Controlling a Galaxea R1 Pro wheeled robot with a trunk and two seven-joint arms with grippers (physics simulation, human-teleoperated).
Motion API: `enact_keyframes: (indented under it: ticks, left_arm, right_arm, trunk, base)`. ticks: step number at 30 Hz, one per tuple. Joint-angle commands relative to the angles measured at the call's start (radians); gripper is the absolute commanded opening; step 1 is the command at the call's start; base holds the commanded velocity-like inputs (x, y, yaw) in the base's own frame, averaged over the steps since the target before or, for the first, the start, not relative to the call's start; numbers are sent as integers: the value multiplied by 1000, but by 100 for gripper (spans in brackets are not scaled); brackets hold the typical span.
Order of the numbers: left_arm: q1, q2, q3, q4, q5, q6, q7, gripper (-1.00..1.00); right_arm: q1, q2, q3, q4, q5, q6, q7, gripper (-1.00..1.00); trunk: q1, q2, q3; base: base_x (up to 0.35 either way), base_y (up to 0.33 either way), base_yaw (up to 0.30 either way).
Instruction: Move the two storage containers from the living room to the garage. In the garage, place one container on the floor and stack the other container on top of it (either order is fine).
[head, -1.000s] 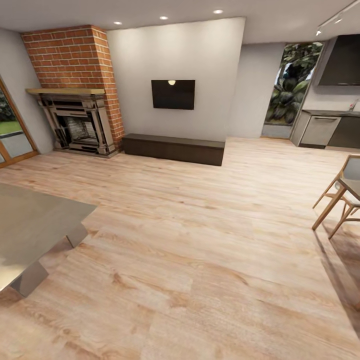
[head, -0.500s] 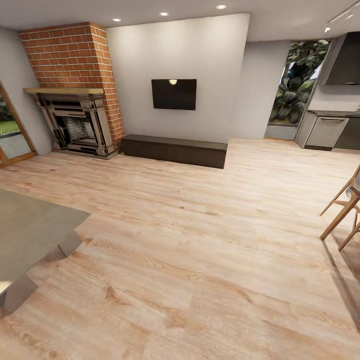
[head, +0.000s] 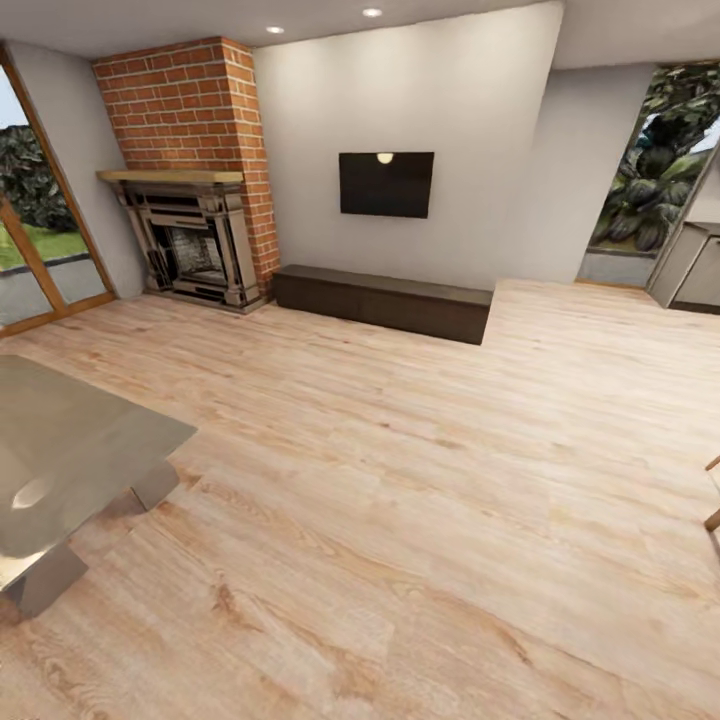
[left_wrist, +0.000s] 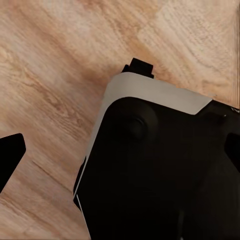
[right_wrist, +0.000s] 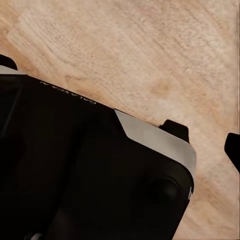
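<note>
The two storage containers are out of view. I am in the living room, over its light wood-plank floor (head: 420, 480). In the left wrist view my left gripper (left_wrist: 120, 155) stands open: one dark fingertip (left_wrist: 10, 156) is at one edge of the picture and the other at the opposite edge. Beneath it lie the robot's black and white base (left_wrist: 150, 170) and the planks. My right gripper (right_wrist: 119, 105) is open the same way above the base (right_wrist: 75, 165), with nothing between its fingers.
A grey low table (head: 70, 450) stands at the near left. A brick fireplace (head: 195, 240), a wall television (head: 386, 184) and a long dark cabinet (head: 385, 300) line the far wall. Wood-framed glass doors (head: 40, 250) are at the left, and a chair leg (head: 714, 500) pokes in at the right.
The camera has turned left: fireplace, television and cabinet sit further right in the picture, the glass doors show more, and the chair and kitchen units have nearly left the right edge.
</note>
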Motion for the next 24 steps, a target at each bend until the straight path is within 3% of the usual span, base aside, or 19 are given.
enact_keyframes:
  ticks: [1,24]
  left_arm:
    - [-1,0,3,1,2,1,3,100]
    - [-1,2,3,1,2,1,3,100]
  right_arm:
    - [-1,0,8,4,0,-8,0,100]
    - [-1,0,8,4,0,-8,1,100]
  trunk:
    - [1,-1,-1]
    - [1,-1,-5]
  base:
    - [328,-161,261]
    - [328,-161,275]
